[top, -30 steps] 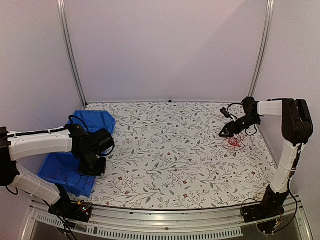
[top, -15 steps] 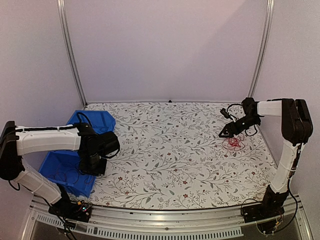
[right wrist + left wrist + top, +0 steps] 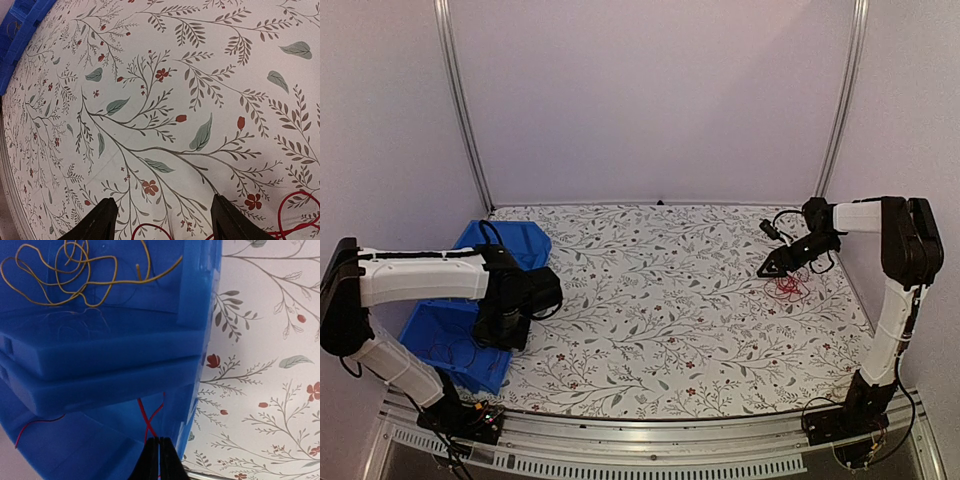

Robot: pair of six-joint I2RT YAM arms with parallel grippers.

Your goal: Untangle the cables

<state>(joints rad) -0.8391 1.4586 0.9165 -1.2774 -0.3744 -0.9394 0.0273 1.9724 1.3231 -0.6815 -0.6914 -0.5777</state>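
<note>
A table under a pale cloth printed with leafy sprigs stands between plain lilac walls. At its near left edge sits a blue bin. The left claw points down at the bin's rim with its fingers pressed tight together. A red strand inside the bin runs down to those tips; whether it is pinched between them cannot be told. Further up the left wrist view, a yellow cable lies in loose loops on blue plastic. A second blue bin sits just behind the first. Far off to the right, the right claw hangs low over the cloth, fingers spread wide. The red clump of cable lies on the cloth just beside it, towards the right edge
</note>
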